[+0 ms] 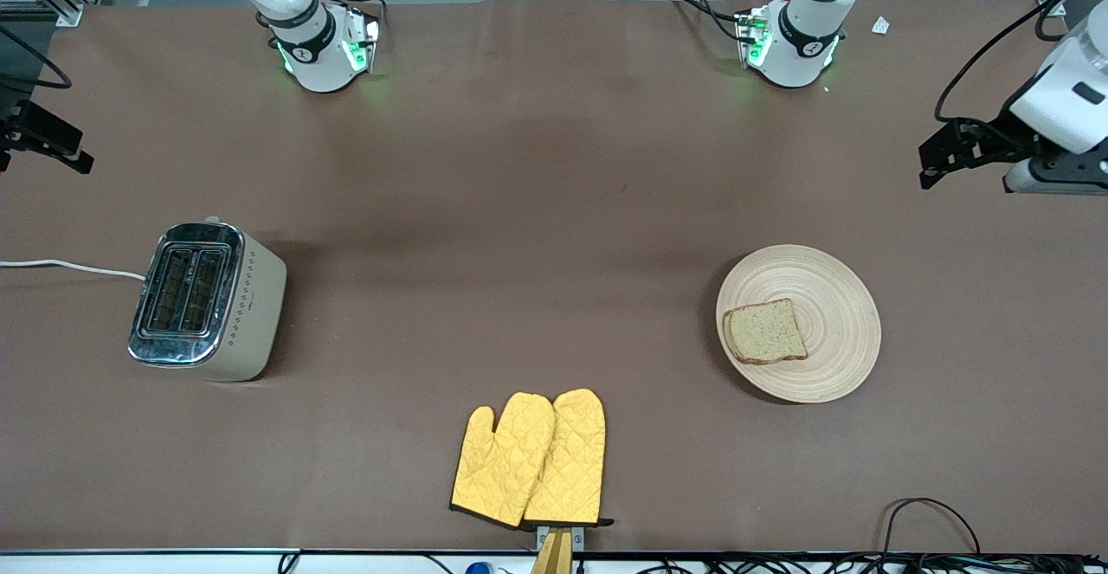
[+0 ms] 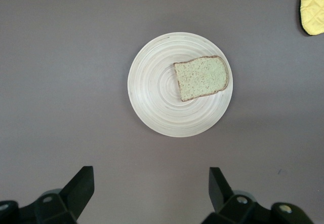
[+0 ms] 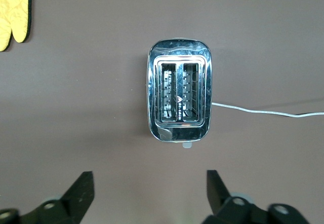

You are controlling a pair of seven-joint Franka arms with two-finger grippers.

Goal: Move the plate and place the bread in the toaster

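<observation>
The plate (image 1: 801,325) lies on the brown surface (image 1: 519,210) toward the left arm's end, with the bread (image 1: 765,332) flat on it, off-centre toward the toaster's end. The toaster (image 1: 206,301) stands upright toward the right arm's end, slots empty, its cord (image 1: 69,267) running off the edge. Two yellow mitts (image 1: 532,460) lie between them, nearer the front camera. The left gripper (image 2: 152,193) hangs over bare surface near the plate, fingers apart and empty. The right gripper (image 3: 149,193) hangs near the toaster, fingers apart and empty.
</observation>
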